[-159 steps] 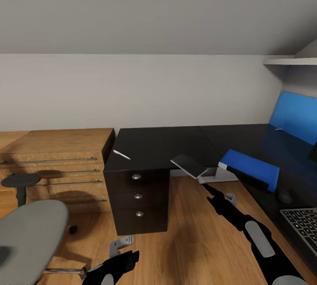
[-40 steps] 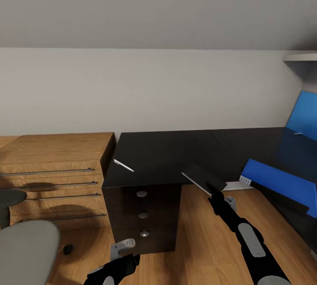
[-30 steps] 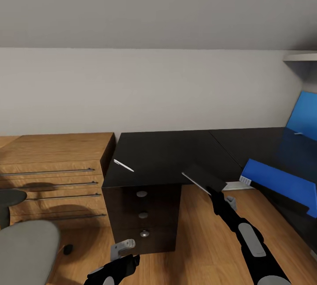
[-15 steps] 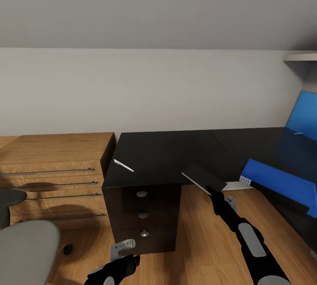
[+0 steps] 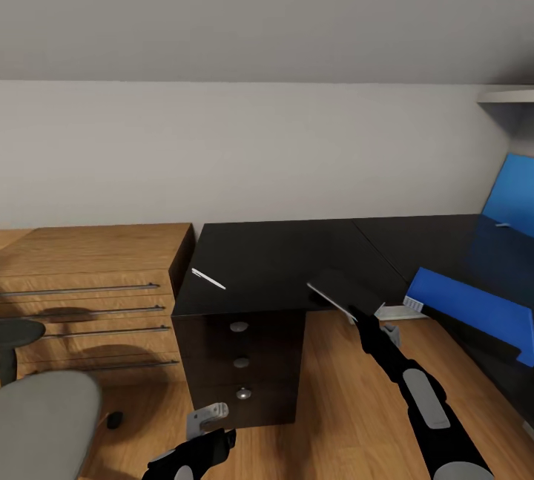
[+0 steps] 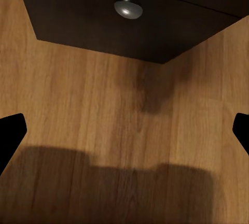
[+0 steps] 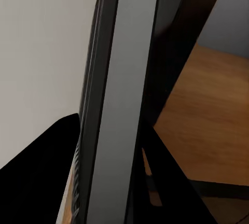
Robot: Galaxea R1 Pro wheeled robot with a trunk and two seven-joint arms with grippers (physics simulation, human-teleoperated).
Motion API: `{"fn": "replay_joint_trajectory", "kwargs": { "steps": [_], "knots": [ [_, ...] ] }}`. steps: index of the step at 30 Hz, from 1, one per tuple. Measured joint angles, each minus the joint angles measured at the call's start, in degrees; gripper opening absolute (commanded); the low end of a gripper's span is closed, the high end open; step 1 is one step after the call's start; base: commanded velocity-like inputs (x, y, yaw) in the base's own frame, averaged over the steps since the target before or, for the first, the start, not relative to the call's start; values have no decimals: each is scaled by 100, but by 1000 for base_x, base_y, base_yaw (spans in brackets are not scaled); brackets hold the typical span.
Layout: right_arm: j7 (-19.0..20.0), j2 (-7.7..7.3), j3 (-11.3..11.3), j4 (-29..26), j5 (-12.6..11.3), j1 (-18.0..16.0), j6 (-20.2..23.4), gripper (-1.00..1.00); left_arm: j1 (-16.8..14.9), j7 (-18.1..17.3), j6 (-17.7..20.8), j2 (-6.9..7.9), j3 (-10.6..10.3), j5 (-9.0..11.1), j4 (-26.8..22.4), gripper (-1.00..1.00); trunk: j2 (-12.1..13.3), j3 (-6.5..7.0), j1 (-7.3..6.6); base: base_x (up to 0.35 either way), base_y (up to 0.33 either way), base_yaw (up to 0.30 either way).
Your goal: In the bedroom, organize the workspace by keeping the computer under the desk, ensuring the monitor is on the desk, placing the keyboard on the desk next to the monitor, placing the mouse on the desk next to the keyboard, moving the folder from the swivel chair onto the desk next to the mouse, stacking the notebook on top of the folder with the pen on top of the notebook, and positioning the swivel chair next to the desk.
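The right end effector (image 5: 361,314) grips by one edge a thin, dark, stiff notebook (image 5: 343,295), seemingly light, tilted over the black bench (image 5: 282,254). The blue folder (image 5: 475,309) lies beyond. The left end effector (image 5: 206,420) hangs wide open.

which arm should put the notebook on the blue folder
Right. Its hand already grips the notebook above the desk, close to the folder; the left hand hangs low by the drawers.
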Motion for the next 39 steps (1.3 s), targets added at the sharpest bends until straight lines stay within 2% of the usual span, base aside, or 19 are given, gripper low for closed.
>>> {"fn": "replay_joint_trajectory", "kwargs": {
  "steps": [5,19,23,25,26,27,32,39],
  "knots": [
    [-7,0,0,-106,5,0,1,-100,1,0,0,0,-3,0,0,100,0,0,0,0,0,0],
    [-13,-45,-46,-1065,45,15,12,-100,0,-2,-1,-15,-21,-8,262,100,0,0,0,0,0,0],
    [-11,-127,-51,-1189,48,17,26,-100,0,-1,0,-17,-21,-8,281,100,0,0,0,0,0,0],
    [-1,-273,-48,-1239,46,17,47,-100,0,0,0,-17,-21,-9,286,100,0,0,0,0,0,0],
    [10,-431,-46,-1254,39,16,59,-100,1,-1,0,-17,-21,-9,288,100,0,0,0,0,0,0],
    [15,-491,-43,-1258,47,17,64,-100,0,-1,0,-18,-21,-9,290,100,0,0,0,0,0,0],
    [28,-576,-52,-1257,41,21,73,-100,0,-2,-3,-18,-27,-16,290,100,0,0,0,0,0,0],
    [32,-594,-58,-1256,49,25,72,-100,0,-2,-5,-22,-30,-12,295,100,0,0,0,0,0,0]
  ]
}}
